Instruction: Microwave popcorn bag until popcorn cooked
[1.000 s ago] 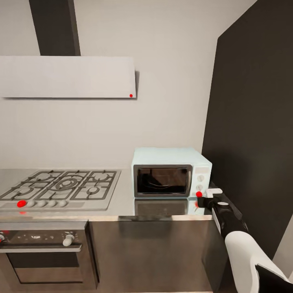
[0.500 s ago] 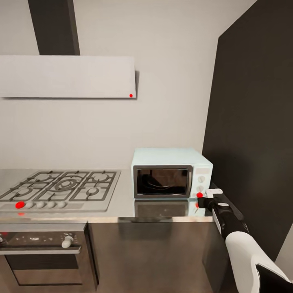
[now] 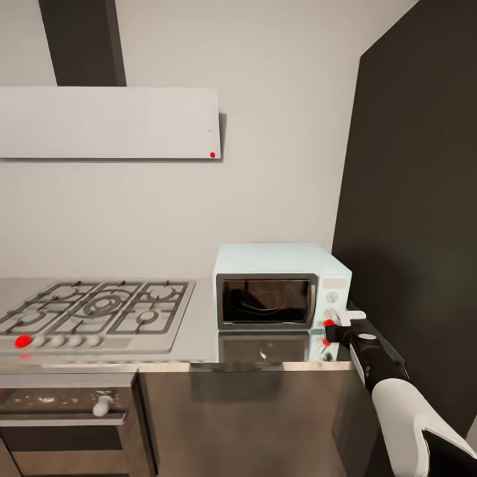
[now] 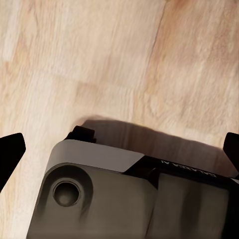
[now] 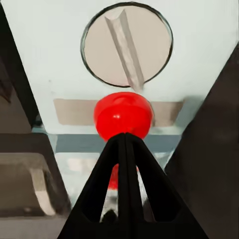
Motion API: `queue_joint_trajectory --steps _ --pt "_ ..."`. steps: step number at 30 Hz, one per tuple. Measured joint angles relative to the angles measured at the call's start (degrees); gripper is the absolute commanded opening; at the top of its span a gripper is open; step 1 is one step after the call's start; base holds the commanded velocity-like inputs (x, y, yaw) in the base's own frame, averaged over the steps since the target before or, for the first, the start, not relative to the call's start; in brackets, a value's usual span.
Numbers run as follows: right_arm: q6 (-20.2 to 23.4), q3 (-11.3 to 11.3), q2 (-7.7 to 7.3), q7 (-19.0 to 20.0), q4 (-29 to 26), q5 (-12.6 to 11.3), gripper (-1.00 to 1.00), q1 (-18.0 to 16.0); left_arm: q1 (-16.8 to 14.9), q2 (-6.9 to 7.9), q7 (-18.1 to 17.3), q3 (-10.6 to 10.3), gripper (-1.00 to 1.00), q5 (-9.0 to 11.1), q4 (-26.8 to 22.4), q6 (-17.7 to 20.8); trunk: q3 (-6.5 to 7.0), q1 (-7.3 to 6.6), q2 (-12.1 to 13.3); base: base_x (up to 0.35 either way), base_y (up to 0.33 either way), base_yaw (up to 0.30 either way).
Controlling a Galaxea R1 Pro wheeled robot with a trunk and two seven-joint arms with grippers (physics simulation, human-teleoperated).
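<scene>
The pale blue-white microwave [image 3: 281,285] stands on the grey countertop [image 3: 199,334] with its dark glass door closed. My right gripper [image 3: 332,327] is at its lower right corner, fingers shut together with nothing between them. Their joined tip [image 5: 123,135] touches a red button [image 5: 123,114] just under a round knob [image 5: 127,45] on the control panel. My left gripper [image 4: 119,149] is open and points down at a wooden floor, its dark fingertips [image 4: 10,152] spread wide. The popcorn bag and the popcorn are out of view; I cannot make out what lies behind the glass.
A gas hob [image 3: 99,308] with grey grates lies left of the microwave, above a dark steel oven [image 3: 59,414]. A white hood [image 3: 109,122] hangs on the wall. A tall dark cabinet [image 3: 417,232] rises close on the right. The robot's base [image 4: 124,199] shows in the left wrist view.
The whole head picture has shifted slightly, so the camera has moved a little closer. My right gripper stays at the microwave's red button.
</scene>
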Motion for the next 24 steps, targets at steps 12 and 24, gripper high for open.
queue_joint_trajectory --steps 12,24 --pt "-3.6 0.2 -1.0 -1.4 2.6 0.1 -1.0 0.0 0.0 0.0 0.0 0.0 1.0 0.0 0.0 0.0 0.0 0.0 0.0 0.106 0.0 0.0" --pt "-3.9 0.2 -1.11 -2.2 4.8 0.2 -1.0 1.1 0.0 0.0 0.0 0.0 1.0 0.0 0.0 0.0 -0.01 -1.12 0.0 0.106 0.0 0.0"
